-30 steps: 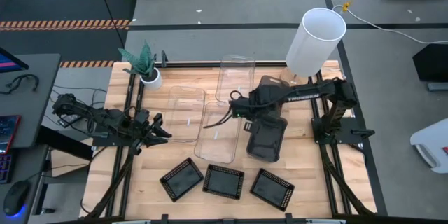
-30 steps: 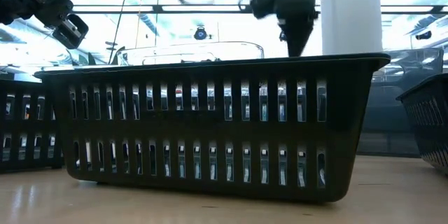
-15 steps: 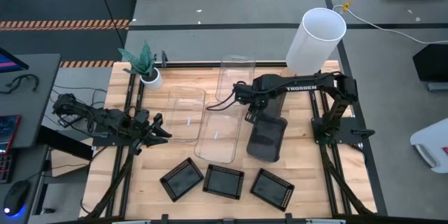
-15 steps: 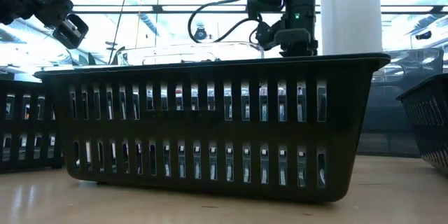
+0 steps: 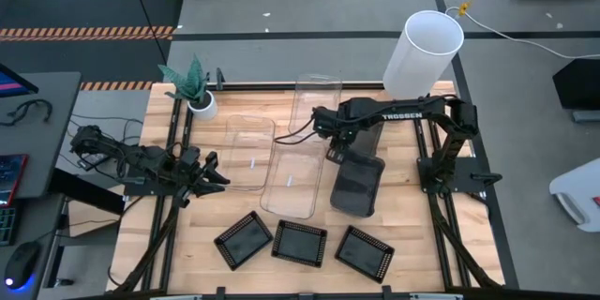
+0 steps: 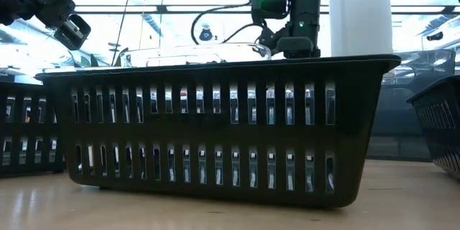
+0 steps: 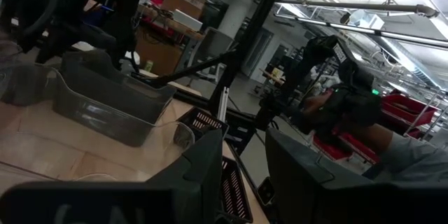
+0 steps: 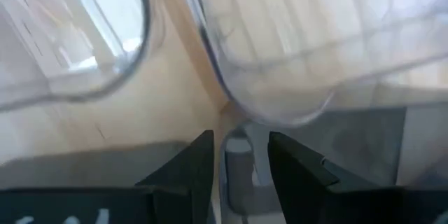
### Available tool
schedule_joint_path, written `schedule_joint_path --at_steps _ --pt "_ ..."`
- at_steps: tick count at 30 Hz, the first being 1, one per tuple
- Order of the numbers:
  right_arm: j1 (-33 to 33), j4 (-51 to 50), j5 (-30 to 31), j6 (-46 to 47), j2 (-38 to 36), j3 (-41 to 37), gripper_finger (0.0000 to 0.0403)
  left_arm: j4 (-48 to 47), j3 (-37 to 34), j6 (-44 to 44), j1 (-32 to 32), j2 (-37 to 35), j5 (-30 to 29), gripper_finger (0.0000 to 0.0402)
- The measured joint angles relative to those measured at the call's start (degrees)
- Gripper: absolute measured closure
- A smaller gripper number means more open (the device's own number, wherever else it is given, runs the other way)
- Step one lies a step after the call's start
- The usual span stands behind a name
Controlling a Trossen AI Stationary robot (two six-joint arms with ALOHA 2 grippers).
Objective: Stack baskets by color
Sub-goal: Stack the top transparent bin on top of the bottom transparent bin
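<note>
1. The right gripper [image 5: 333, 155] hangs over the middle of the table, at the far short end of the smoky grey baskets [image 5: 356, 186]; in its wrist view the two fingers [image 8: 192, 164] stand parted with a gap between them, and whether they pinch the grey rim below I cannot tell
2. Just beside that gripper, on its left in the high view, lies a clear basket [image 5: 295, 176], set slightly aslant; its rounded corner shows close before the fingers in the right wrist view
3. A second clear basket [image 5: 314, 101] sits farther back, and a third clear basket [image 5: 249, 152] lies nearer the left arm
4. Three black baskets [image 5: 300, 242] lie in a row along the near edge of the table [image 5: 141, 150], apart from one another
5. The left gripper [image 5: 208, 174] waits raised at the table's left side, its fingers [image 7: 203, 161] parted and holding nothing
6. A white lamp shade [image 5: 422, 56] stands at the far right corner, a small plant pot [image 5: 201, 103] at the far left
</note>
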Motion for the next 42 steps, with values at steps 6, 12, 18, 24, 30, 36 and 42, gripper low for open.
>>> schedule_joint_path --at_steps 6,12,18,24,30,36,42 --pt "-0.9 3.4 -1.0 0.0 0.0 -4.9 0.0263 0.0 0.0 0.0 0.0 0.0 0.0 0.0285" --pt "-2.0 6.9 0.1 -0.1 0.0 -7.8 0.0271 0.0 0.0 0.0 0.0 0.0 0.0 0.0285" --pt "-2.2 6.7 0.1 -0.3 0.0 -7.9 0.0327 0.0 0.0 0.0 0.0 0.0 0.0 0.0285" --pt "-2.1 6.4 -1.6 -0.4 0.0 -7.9 0.0393 0.0 0.0 0.0 0.0 0.0 0.0 0.0285" --pt "-1.1 1.4 -0.1 -0.3 0.0 -5.5 0.0393 0.0 0.0 0.0 0.0 0.0 0.0 0.0285" --pt "2.4 -6.4 5.9 -1.5 0.1 3.2 0.0394 0.0 0.0 0.0 0.0 0.0 0.0 0.0285" --pt "7.0 -13.8 7.4 0.0 0.1 13.5 0.0395 0.0 0.0 0.0 0.0 0.0 0.0 0.0285"
